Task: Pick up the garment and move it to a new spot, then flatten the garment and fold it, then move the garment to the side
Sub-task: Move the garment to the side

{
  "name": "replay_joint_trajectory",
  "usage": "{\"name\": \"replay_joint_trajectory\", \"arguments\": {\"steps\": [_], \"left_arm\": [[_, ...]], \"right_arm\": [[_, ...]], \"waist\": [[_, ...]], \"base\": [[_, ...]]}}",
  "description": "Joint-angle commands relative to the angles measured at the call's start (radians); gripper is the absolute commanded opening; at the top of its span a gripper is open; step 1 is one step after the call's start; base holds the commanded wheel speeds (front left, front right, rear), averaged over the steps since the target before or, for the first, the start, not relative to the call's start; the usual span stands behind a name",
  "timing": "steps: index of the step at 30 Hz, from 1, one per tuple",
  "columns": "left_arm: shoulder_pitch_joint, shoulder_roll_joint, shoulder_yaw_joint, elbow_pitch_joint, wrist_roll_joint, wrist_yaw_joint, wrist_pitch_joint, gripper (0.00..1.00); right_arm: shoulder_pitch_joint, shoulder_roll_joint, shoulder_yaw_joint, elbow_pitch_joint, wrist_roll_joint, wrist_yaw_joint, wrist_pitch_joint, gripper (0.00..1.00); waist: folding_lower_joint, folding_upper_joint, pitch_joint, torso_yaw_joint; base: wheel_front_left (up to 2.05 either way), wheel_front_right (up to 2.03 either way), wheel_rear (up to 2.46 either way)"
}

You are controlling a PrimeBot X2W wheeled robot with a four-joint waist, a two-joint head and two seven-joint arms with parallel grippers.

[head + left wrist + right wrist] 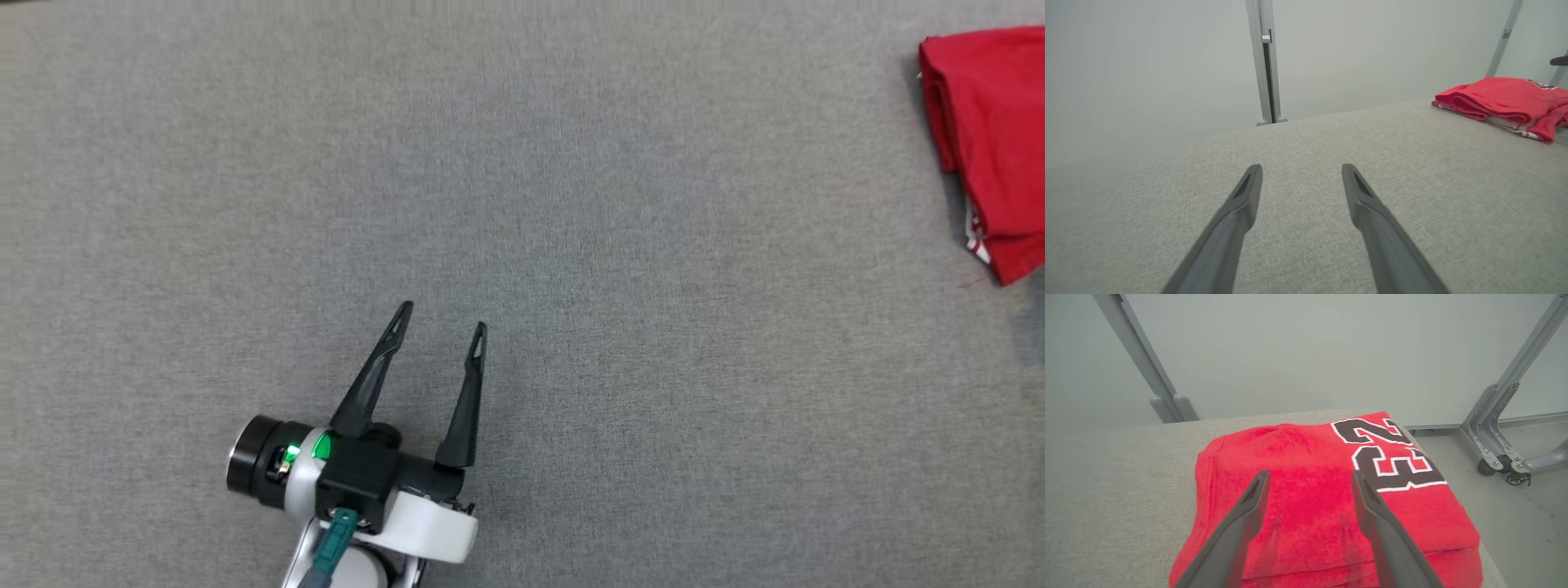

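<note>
— What are things resting on?
— A worktop (571, 204) covered in grey woven fabric, flat and even.
— And behind it?
— A plain pale wall (1147, 61), with a grey upright post (1265, 61) standing at the worktop's far edge.
— Anything lower down?
— A grey floor (1527, 522) beside the worktop, and an angled metal leg (1482, 412) on small castors (1487, 467).

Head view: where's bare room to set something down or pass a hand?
Bare grey tabletop runs from the open left jaws at lower left to the folded red garment at the right edge. Crowded there: right jaws hang open over it.
</note>
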Motion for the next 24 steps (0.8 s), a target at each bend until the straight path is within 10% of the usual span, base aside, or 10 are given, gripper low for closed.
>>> {"name": "replay_joint_trajectory", "arguments": {"steps": [1,10,18,24], "left_arm": [[0.02,0.003,0.016,-0.004,-0.018,0.007,0.0,1.0],[0.121,-0.003,0.101,-0.011,-0.077,0.004,0.0,1.0],[0.229,-0.004,0.158,-0.02,-0.103,-0.022,0.0,1.0],[0.265,-0.004,0.176,-0.035,-0.105,-0.014,0.0,1.0]], "right_arm": [[0.04,0.032,0.018,-0.011,-0.016,-0.001,-0.032,1.0],[0.195,0.244,-0.022,-0.022,-0.231,-0.001,-0.122,1.0],[0.563,0.568,-0.54,-0.332,-0.753,-0.001,-0.119,1.0],[0.761,0.74,-0.681,-0.561,-0.962,-0.001,-0.119,1.0]], "waist": [[-0.0001,0.0,-0.06,0.007],[-0.0001,0.0,-0.216,0.015],[-0.0001,0.0,-0.361,0.01],[-0.0001,0.0,-0.406,0.021]], "base": [[0.0,0.0,0.0],[0.0,0.0,0.0],[0.0,0.0,0.0],[0.0,0.0,0.0]]}}
